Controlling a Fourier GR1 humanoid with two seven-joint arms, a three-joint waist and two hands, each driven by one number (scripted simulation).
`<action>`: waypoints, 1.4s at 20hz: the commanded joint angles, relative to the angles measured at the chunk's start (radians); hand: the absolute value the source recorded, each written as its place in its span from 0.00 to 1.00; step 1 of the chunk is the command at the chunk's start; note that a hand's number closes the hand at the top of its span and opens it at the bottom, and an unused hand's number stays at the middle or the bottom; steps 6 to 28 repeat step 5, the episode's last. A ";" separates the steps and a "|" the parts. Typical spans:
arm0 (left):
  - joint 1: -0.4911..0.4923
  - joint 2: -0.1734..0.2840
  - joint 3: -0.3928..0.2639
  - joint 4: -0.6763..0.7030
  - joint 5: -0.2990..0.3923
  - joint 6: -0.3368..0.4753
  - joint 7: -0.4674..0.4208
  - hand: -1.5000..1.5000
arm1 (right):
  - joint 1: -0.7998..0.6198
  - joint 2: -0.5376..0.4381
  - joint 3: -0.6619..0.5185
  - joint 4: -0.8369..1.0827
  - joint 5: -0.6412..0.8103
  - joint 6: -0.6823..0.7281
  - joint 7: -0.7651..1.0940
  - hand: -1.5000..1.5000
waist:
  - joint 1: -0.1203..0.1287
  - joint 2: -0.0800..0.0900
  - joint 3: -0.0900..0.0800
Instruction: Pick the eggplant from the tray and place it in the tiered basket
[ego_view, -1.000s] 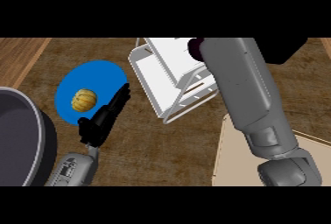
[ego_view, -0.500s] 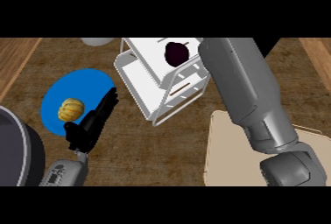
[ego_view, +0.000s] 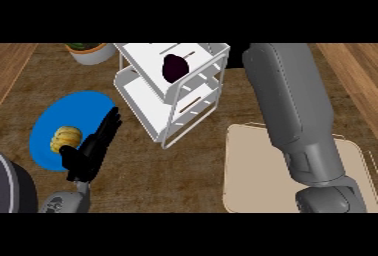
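The eggplant lies in the top level of the white tiered basket, toward the far side of the counter. It is dark purple and rests on the white shelf, with no hand touching it. The basket stands tilted in the view, its lower level showing below and to the left of the upper one.

The right arm reaches from the near right edge up past the basket's right side. Its hand is hidden beyond the forearm's far end, so I cannot tell how its fingers stand.

The left hand shows at the near left, fingers straight and close together, pointing away toward the far right, holding nothing. It lies over the right edge of a blue plate, which carries a small yellow-orange fruit just left of the fingers.

The beige tray sits at the near right, partly under the right arm. A white pot with a green plant stands at the far left.
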 joint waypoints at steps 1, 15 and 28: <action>0.010 -0.013 0.008 0.007 0.003 0.013 -0.013 0.50 | 0.065 0.004 0.018 -0.163 0.049 -0.002 0.159 0.00 | -0.026 -0.010 0.000; 0.038 0.005 0.019 -0.006 0.004 0.010 -0.025 0.50 | 0.197 0.005 0.060 -0.291 0.014 0.067 0.141 0.00 | -0.040 -0.021 0.001; 0.038 0.005 0.019 -0.006 0.004 0.010 -0.025 0.50 | 0.197 0.005 0.060 -0.291 0.014 0.067 0.141 0.00 | -0.040 -0.021 0.001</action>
